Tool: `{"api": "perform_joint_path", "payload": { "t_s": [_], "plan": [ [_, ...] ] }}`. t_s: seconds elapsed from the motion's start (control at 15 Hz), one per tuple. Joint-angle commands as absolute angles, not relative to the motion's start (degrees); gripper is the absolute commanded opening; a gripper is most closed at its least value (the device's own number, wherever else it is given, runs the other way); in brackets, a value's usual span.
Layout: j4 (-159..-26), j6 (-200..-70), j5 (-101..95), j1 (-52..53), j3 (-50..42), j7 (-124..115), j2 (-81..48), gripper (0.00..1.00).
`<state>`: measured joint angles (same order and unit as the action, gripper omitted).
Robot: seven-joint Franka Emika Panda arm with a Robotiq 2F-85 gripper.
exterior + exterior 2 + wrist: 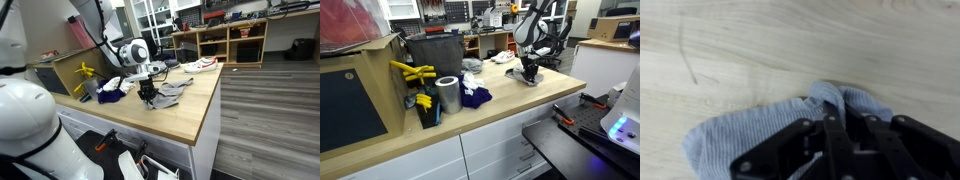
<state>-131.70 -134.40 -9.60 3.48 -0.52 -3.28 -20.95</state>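
While low over the counter (750, 45), end effector (836, 122) tight on grey cloth (745, 135).

The arm (100, 30) reached down from above, its white links bent at the elbow in both exterior views and its rounded wrist (135, 52) turned so that the gripper (147, 97) pointed down at a slight tilt. The gripper (529, 75) sat low, at the bottom of its reach. In the wrist view the gripper (835, 118) entered from the lower edge, its black fingers (826, 135) drawn close together, almost meeting at the tips.
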Motion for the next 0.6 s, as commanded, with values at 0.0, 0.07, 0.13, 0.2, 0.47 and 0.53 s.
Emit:
{"api": "perform_joint_path", "payload": {
  "t_s": [0.0, 0.07, 0.13, 0.2, 0.47, 0.53],
  "plan": [
    [-138.1, -128.3, -4.4, 1.3, 2.3, 5.1, -12.6, 0.02],
    [-138.9, -126.1, -3.0, 1.0, 2.7, 7.0, -11.0, 0.02],
    [-139.5, -124.0, -1.5, 0.9, 3.1, 8.7, -9.4, 0.02],
    [-139.9, -122.0, -0.5, 1.0, 3.3, 9.7, -8.0, 0.02],
    [-140.3, -116.2, 1.1, 1.7, 3.3, 10.7, -3.5, 0.48],
    [-140.3, -115.5, 0.9, 1.8, 3.2, 10.4, -2.4, 0.57]
  ]
}}
